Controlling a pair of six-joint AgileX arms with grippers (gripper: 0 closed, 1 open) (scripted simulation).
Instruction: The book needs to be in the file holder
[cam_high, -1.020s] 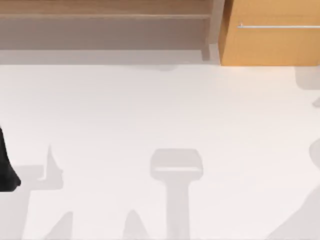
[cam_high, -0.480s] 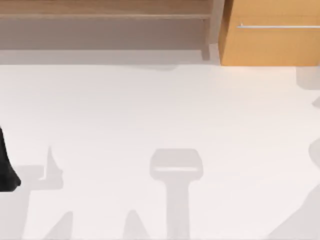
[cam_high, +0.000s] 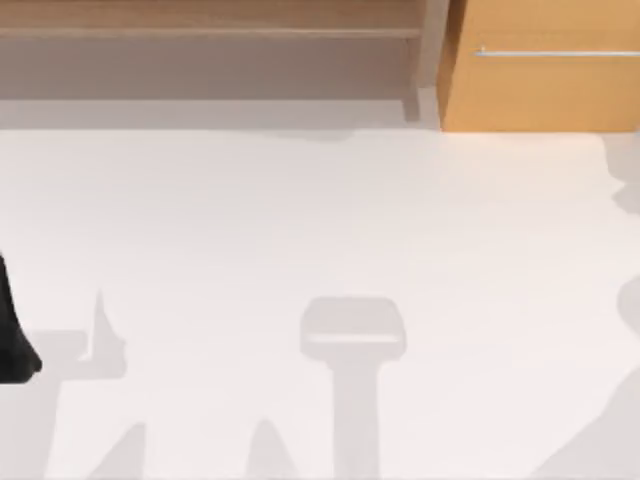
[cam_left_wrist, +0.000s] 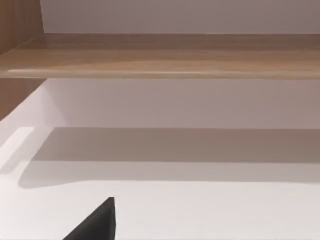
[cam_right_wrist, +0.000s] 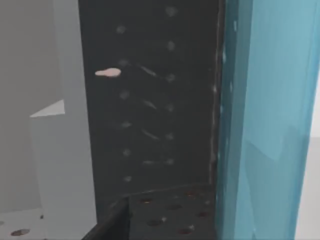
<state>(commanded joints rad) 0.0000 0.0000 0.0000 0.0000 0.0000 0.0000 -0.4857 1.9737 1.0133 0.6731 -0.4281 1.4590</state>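
Two things sit close together in the right wrist view: the book (cam_right_wrist: 272, 120) and the file holder (cam_right_wrist: 150, 100). The book is teal-blue and stands straight up, right against the file holder's dark wall. That wall has rows of little holes, and so does the holder's floor below it. I cannot tell if the book rests on that floor, because its bottom is cut off. Its top is cut off too. A small black bit (cam_right_wrist: 111, 226) pokes up in front of the holder's floor, and I cannot tell what it is. I cannot tell if the right gripper is apart, together or clamped on the book.

The left arm (cam_high: 12, 335) waits at the left edge of the white table (cam_high: 320, 220). Just one black tip of the left gripper (cam_left_wrist: 97, 225) peeks in, so I cannot tell its state either.
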